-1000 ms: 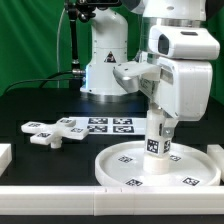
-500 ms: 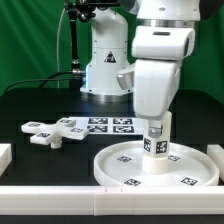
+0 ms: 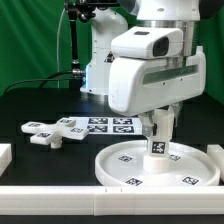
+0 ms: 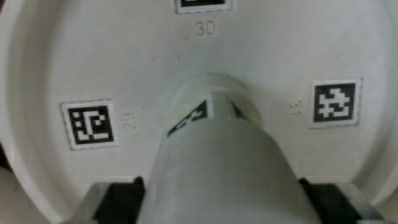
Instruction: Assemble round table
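The large rimmed round disc (image 3: pixel 155 167) lies on the black table at the exterior view's right; its tagged white face fills the wrist view (image 4: pixel 107 60). The short thick cylinder leg (image 3: pixel 159 139) stands upright on the disc's middle. My gripper (image 3: pixel 160 122) comes down over the leg's top. In the wrist view the leg (image 4: pixel 217 150) runs between my two black fingertips (image 4: pixel 121 200), which press against its sides, so the gripper (image 4: pixel 217 203) is shut on it. The four-armed cross base (image 3: pixel 55 131) stands on its short central peg on the table at the exterior view's left, apart from the gripper.
The marker board (image 3: pixel 108 124) lies flat behind the disc, in front of the arm's white pedestal (image 3: pixel 98 70). White border rails run along the front edge (image 3: pixel 60 196) and stand at the left (image 3: pixel 4 155) and right (image 3: pixel 217 152).
The wrist and hand have turned about the upright leg over the last second, so the arm's white housing now faces another way. The leg stays on the disc's middle.
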Robot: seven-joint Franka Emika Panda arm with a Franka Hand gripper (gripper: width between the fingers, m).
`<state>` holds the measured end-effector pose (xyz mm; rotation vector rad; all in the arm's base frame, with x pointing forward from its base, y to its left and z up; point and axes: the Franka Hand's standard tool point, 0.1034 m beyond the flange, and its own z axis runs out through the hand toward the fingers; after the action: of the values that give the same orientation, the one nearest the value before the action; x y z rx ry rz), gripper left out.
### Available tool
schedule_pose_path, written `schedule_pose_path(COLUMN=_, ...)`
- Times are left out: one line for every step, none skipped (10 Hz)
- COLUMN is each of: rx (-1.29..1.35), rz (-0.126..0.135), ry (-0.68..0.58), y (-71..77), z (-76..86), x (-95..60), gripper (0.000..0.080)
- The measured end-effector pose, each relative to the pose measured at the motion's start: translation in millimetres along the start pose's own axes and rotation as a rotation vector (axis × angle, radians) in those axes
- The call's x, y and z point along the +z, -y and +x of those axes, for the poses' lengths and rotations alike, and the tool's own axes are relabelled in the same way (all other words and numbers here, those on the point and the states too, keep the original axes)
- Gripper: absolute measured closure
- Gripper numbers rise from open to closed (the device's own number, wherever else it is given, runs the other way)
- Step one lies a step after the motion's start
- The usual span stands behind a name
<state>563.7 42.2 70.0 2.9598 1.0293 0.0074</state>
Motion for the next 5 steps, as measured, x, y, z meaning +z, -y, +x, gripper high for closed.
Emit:
schedule_pose_path(rx=0.058, rz=0.0, ry=0.0, y=0.0, z=-0.1, x=0.1, gripper=0.0392)
schedule_pose_path(rx=0.092, rz=0.0, ry=0.0, y=-0.1, z=-0.2, x=0.2, gripper=0.0392)
schedule_pose_path(rx=0.243, rz=0.013, ry=-0.014, y=-0.8, z=-1.6, x=0.6, gripper=0.0392)
schedule_pose_path(rx=0.37, rz=0.025, ry=-0.021, y=-0.6, z=-3.0, x=0.6, gripper=0.0392)
schedule_pose_path(rx=0.48, rz=0.023, ry=-0.031, y=-0.6, z=-3.7, x=0.8, gripper=0.0392)
